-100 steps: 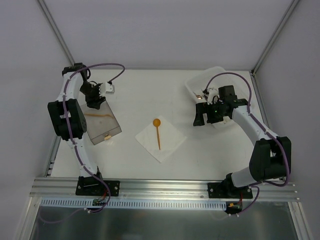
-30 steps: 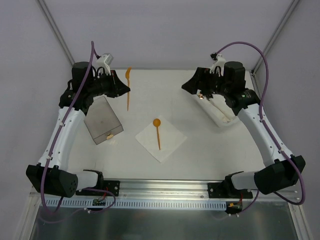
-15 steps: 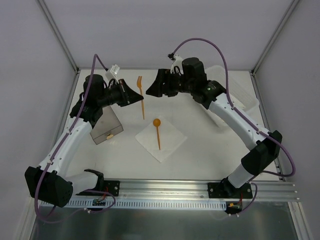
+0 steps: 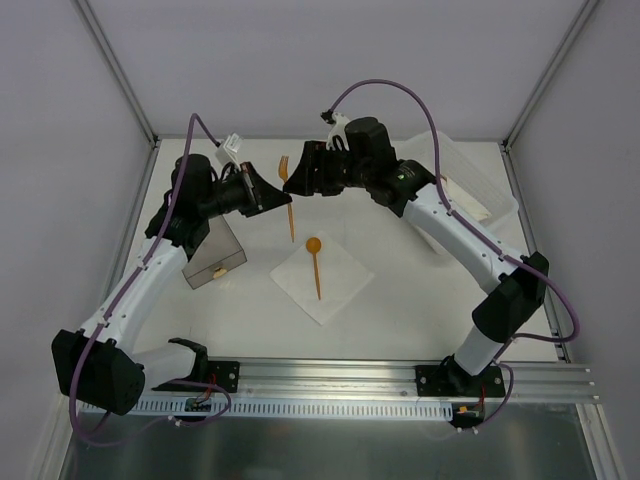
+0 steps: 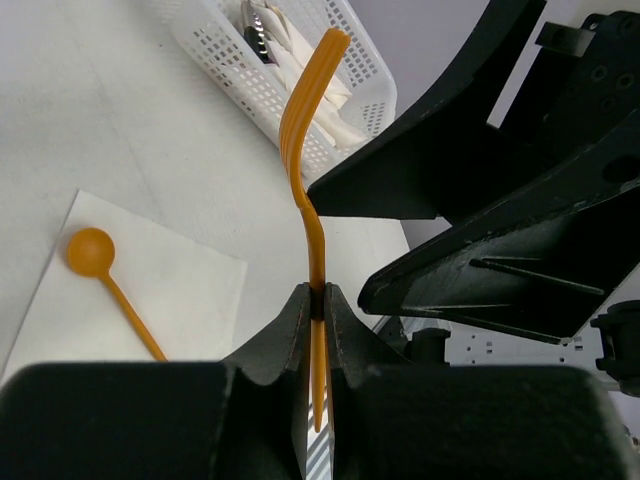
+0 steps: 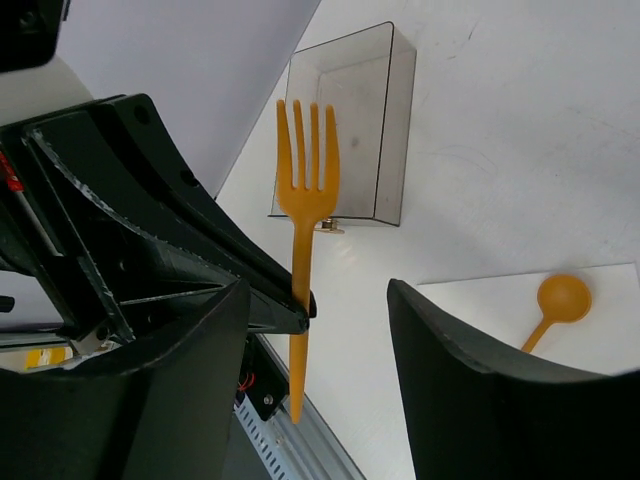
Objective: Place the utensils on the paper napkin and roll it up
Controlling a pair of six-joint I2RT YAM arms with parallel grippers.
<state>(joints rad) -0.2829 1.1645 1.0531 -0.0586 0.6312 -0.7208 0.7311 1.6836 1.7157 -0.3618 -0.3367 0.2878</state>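
Observation:
My left gripper (image 4: 278,197) is shut on the handle of an orange fork (image 4: 288,195) and holds it upright above the table, behind the napkin; its grip shows in the left wrist view (image 5: 317,292). My right gripper (image 4: 293,181) is open, with its jaws on either side of the fork (image 6: 305,200) and not touching it. An orange spoon (image 4: 316,262) lies on the white paper napkin (image 4: 335,285). The spoon (image 5: 100,270) and napkin (image 5: 190,290) also show in the left wrist view, as does the fork (image 5: 305,130).
A smoky clear box (image 4: 212,255) lies at the left, also in the right wrist view (image 6: 350,130). A white plastic tray (image 4: 470,185) stands at the back right; in the left wrist view it is a perforated basket (image 5: 230,75) with white pieces inside.
The left arm lifted the fork from the box and carried it right toward the middle. The right arm swung left from the tray and now brackets the fork with open jaws.

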